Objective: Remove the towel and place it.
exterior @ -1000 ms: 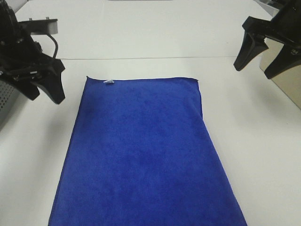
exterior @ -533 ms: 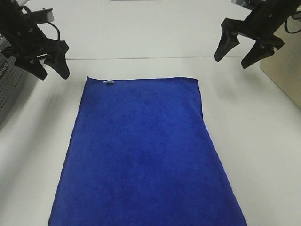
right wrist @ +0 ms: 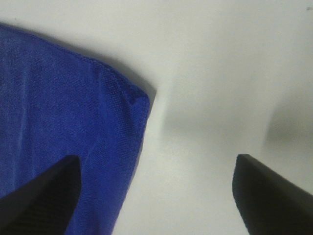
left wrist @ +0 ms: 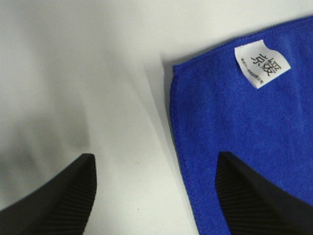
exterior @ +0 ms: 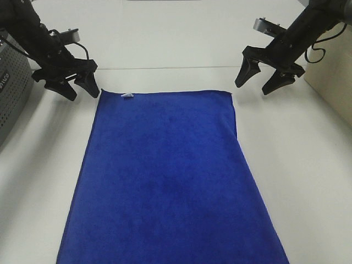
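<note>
Hovering just off the far left corner of the towel [exterior: 170,176], the left gripper [exterior: 82,95] is standing released, its jaws spread wide and closing on nothing. In the left wrist view that gripper [left wrist: 155,155] is straddling the towel's side hem: one dark ribbed finger [left wrist: 254,196] is sitting over the blue cloth and the other is sitting over the bare white surface [left wrist: 73,73], though whether either tip is touching down cannot be told. A small white tag [left wrist: 262,66] with printed characters is lying on the cloth just ahead of that finger, near the corner. The right gripper [exterior: 252,89] is hanging beside the far right corner, likewise released with its jaws wide apart. In the right wrist view the right gripper [right wrist: 157,157] is showing one finger [right wrist: 44,196] over the blue pile and the other over the white surface, with the slightly puckered towel corner [right wrist: 132,98] lying ahead of the gap between them. The towel itself is lying flat and spread out on the surface [exterior: 297,165], stretching from both grippers back toward the camera. A grey perforated box [exterior: 11,93] is standing outside the left gripper, and a tan panel [exterior: 330,88] is standing outside the right one.
</note>
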Controlling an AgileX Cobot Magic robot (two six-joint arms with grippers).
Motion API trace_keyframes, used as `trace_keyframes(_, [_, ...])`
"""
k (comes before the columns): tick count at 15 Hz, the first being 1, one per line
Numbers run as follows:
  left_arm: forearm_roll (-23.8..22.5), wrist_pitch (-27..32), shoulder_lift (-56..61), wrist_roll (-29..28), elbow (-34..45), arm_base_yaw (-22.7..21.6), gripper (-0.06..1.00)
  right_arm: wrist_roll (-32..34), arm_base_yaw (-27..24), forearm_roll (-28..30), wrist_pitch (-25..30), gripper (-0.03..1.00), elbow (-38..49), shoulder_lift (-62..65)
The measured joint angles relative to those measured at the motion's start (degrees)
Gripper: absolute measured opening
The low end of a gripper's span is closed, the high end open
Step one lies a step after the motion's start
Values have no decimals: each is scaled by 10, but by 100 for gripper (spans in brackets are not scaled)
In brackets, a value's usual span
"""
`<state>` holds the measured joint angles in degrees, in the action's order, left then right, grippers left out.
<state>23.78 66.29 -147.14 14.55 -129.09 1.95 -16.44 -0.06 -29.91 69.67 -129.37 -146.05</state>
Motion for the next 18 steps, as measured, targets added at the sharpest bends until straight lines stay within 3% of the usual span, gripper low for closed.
trace_keyframes(14, [8, 1, -27, 1, -7, 1, 65, -10, 2, -26, 1, 82, -6, -45])
trace_keyframes(18, [8, -15, -28, 1, -7, 29, 65, -4, 38, -37, -28, 82, -12, -53])
